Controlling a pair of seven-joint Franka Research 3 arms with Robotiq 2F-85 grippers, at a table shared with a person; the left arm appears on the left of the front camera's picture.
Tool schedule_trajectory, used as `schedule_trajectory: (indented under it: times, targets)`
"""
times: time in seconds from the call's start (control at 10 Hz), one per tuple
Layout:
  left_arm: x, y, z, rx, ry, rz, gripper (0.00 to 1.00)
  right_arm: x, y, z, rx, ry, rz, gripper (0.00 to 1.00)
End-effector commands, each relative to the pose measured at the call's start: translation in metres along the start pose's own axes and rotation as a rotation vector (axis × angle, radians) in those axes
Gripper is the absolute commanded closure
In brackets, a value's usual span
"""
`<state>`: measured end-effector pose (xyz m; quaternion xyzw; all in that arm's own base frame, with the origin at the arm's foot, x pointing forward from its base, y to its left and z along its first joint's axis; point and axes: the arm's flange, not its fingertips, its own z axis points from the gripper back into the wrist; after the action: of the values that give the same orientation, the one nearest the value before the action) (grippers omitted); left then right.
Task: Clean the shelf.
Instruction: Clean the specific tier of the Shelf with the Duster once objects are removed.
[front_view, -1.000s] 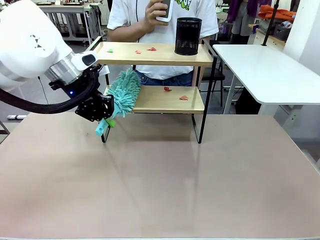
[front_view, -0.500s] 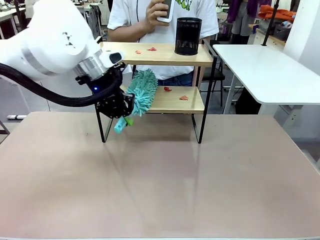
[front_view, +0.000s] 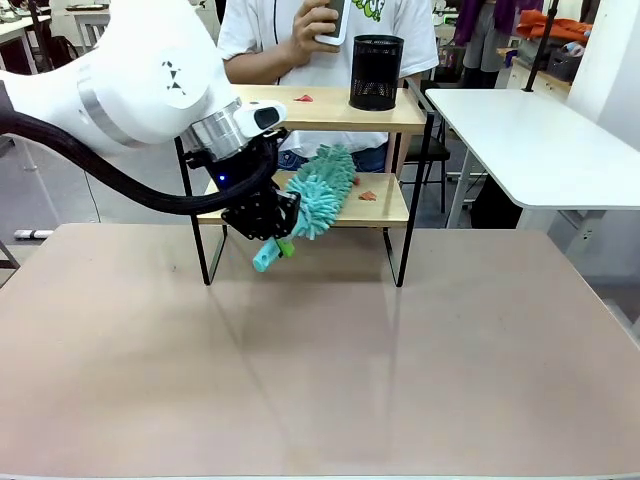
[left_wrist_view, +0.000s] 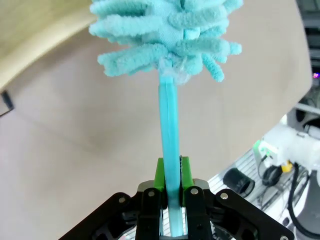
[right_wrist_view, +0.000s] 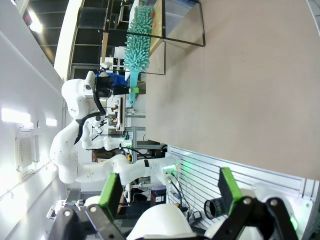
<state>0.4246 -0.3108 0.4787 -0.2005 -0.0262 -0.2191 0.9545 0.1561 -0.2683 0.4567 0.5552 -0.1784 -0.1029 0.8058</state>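
Beige counter (front_view: 400, 380) spreads before us, and at its far edge, just in front of a person (front_view: 255, 35) holding a phone (front_view: 332, 25), stands the shelf (front_view: 330, 112), a black mesh cup (front_view: 376, 72) on its top board and red scraps (front_view: 367, 196) on both boards. We see the left pincer (left_wrist_view: 172, 175) clamped on the handle of a teal microfibre duster (front_view: 322, 188), whose fluffy head reaches over the lower board beside two scraps. Our right pincer (right_wrist_view: 169, 189) hangs well apart from the shelf, jaws spread wide with nothing between them.
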Motion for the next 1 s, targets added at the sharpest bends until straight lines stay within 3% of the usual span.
schedule_trajectory:
  times: [0.0,0.5,0.7,0.9]
  targets:
    - [0.001,-0.006,0.000,-0.001,0.059,-0.136,1.00,0.001,0.001,0.000,0.017,-0.008,0.027,0.00]
    - [-0.022,0.002,0.010,-0.026,0.160,-0.441,1.00,0.001,0.001,0.000,0.017,-0.008,0.027,0.00]
    - [-0.034,0.018,0.022,-0.043,0.188,-0.509,1.00,0.001,0.001,0.000,0.017,-0.008,0.027,0.00]
    - [-0.045,0.033,0.037,-0.044,0.160,-0.488,1.00,0.001,0.001,0.000,0.017,-0.008,0.027,0.00]
